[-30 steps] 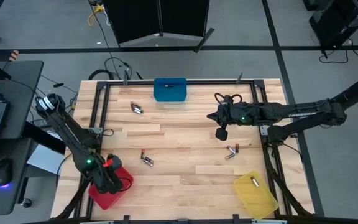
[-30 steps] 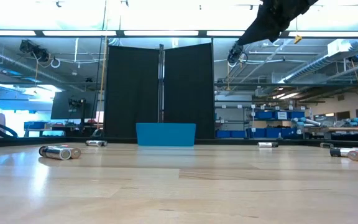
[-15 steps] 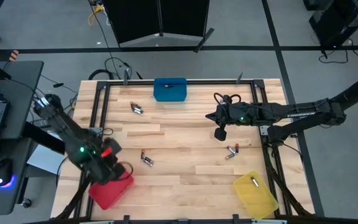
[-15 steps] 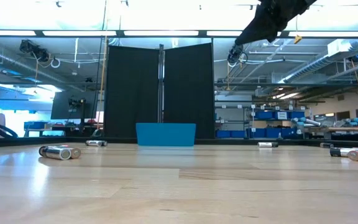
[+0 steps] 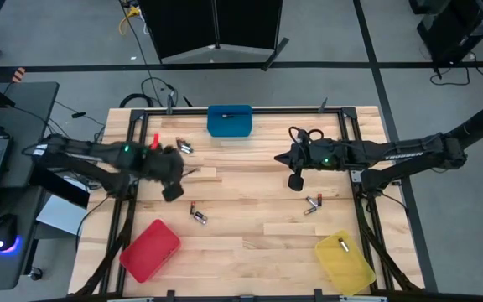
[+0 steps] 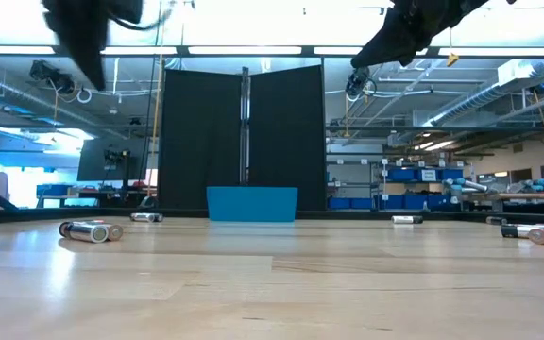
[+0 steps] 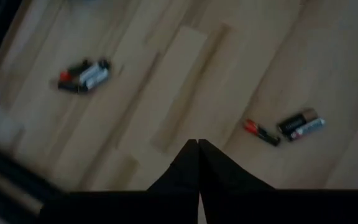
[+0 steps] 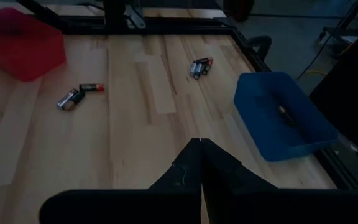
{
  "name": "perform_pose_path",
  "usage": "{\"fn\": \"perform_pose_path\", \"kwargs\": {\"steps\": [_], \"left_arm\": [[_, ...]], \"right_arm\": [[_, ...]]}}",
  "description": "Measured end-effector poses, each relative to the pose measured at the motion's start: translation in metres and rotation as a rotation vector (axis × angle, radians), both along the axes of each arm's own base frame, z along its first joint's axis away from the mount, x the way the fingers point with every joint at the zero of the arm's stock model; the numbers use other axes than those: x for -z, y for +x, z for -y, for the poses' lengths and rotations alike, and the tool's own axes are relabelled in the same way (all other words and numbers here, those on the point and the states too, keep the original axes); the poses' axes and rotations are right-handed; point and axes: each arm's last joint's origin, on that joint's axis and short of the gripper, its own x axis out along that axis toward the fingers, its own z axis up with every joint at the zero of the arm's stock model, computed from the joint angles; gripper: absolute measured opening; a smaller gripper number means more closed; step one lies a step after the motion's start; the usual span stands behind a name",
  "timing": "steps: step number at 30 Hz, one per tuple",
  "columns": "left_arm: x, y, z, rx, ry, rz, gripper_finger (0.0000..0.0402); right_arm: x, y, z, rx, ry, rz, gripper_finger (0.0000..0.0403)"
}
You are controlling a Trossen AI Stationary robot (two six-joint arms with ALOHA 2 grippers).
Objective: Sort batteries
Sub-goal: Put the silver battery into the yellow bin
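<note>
Small batteries lie in clusters on the wooden table: four at the far left, several near the middle, three at the right. My left gripper hovers shut and empty above the table between the first two clusters; its wrist view shows those clusters below the shut fingers. My right gripper hangs shut and empty above the table, just beyond the right cluster. One battery lies in the blue bin, another in the yellow bin.
The blue bin stands at the far edge's middle, the red bin at the near left corner, the yellow bin at the near right corner. A black frame borders the table. Bare wood lies between the clusters.
My left gripper has left the red bin at the near left corner and swung up, toward the far edge and the table's middle; it now hangs above the wood between the two left battery clusters. The batteries and bins have stayed put.
</note>
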Motion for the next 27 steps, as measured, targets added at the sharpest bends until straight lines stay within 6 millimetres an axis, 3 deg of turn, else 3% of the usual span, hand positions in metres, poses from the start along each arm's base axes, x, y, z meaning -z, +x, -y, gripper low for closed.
{"fn": "perform_pose_path", "kwargs": {"steps": [6,11,18,27], "left_arm": [[0.006,0.012,-0.051,0.082,-0.023,-0.06,0.0002],[0.023,0.021,-0.088,0.166,-0.053,-0.157,0.0002],[0.053,0.04,-0.109,0.552,-0.053,-0.333,0.0006],[0.095,0.062,-0.131,0.632,-0.031,-0.509,0.0036]], "right_arm": [[0.01,0.0,0.003,-0.008,0.012,0.014,0.0009],[0.013,0.001,0.004,-0.007,0.012,0.036,0.0009],[0.021,0.0,0.003,-0.022,0.024,0.041,0.0009],[0.02,0.001,0.003,-0.023,0.027,0.051,0.0009]]}}
